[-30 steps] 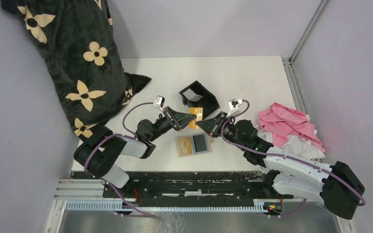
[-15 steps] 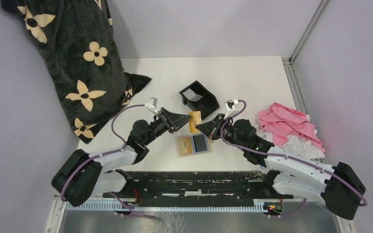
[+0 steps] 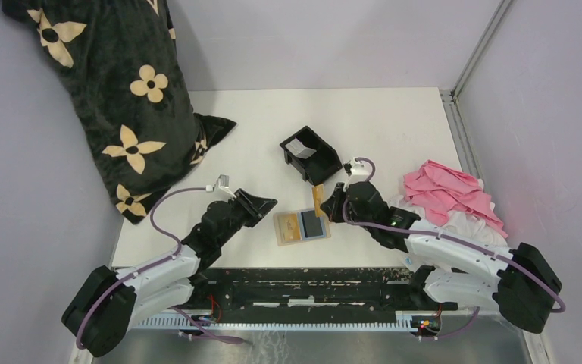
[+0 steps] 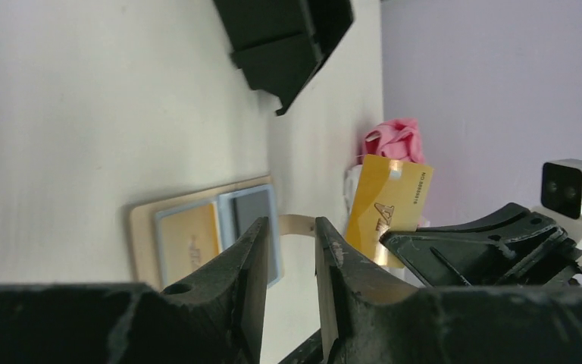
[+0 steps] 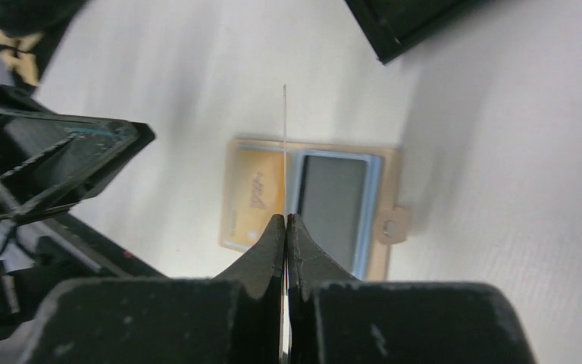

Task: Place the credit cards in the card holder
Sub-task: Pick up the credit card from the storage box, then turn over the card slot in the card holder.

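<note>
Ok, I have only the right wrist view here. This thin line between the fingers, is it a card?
Observer: Yes. The left wrist view shows its face: a golden-yellow card, pinched by the right gripper.
Operator: And the other arm, does it hold something?
Observer: No. From above, the left gripper sits left of the card holder, jaws apart, empty.
Operator: Are more cards waiting somewhere?
Observer: The top view shows one pale card in the black tray.

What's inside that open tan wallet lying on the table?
The card holder lies open, showing a golden-yellow card in one half and a blue-grey card in the other. Whether more cards sit beneath them is hidden.
</note>
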Motion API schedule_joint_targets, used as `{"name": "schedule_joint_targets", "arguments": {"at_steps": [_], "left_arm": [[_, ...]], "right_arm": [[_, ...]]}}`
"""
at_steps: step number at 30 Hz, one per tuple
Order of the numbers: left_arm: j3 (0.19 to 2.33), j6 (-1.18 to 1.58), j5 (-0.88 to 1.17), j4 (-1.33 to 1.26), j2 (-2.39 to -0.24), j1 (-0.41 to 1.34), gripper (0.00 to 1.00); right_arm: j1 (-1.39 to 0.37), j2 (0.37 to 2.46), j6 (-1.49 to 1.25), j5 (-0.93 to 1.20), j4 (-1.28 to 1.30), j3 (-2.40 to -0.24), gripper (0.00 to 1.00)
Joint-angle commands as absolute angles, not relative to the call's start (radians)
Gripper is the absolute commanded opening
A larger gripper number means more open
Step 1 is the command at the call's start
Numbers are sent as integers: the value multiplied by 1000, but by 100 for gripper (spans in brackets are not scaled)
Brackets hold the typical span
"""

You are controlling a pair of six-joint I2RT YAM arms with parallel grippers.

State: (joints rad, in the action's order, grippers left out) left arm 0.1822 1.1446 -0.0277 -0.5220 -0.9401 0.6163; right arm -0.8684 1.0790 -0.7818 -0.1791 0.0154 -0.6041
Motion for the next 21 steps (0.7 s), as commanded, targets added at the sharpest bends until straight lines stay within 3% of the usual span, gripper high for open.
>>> {"name": "schedule_joint_targets", "arguments": {"at_steps": [1, 21], "left_arm": [[162, 1081, -81, -503, -964, 631, 34], [150, 1059, -101, -615, -1206, 694, 32]], "right_arm": [[-868, 1130, -722, -266, 73, -651, 1], [-868, 1262, -704, -290, 63, -648, 1]]}}
